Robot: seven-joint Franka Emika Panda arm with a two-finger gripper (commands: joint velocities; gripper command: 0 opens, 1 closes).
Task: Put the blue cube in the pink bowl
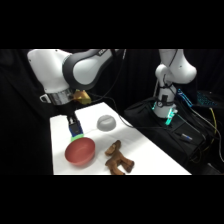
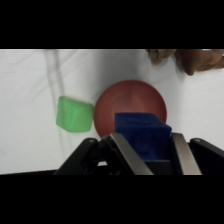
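The two-finger gripper [image 2: 148, 152] is closed on the small solid deep-blue cube [image 2: 142, 134], one metal finger [image 2: 127, 154] on its left face and the other on its right. The cube hangs clear of the white table [image 2: 30, 90], held between the fingers in front of the round salmon-pink bowl [image 2: 131, 102], which lies below it in the wrist view. Being a cube, it has no long axis; it sits slightly turned in the grip, one vertical edge facing the camera and its top face roughly level.

A small green block [image 2: 74, 114] lies on the table just beside the bowl's left rim. A brown plush toy animal shows at the upper right edge.

From the side, the gripper [image 1: 75, 131] hangs well above the bowl's [image 1: 80, 151] far rim. A grey dome-shaped bowl [image 1: 105, 122] sits well behind, and the brown toy [image 1: 118, 158] lies to the bowl's right
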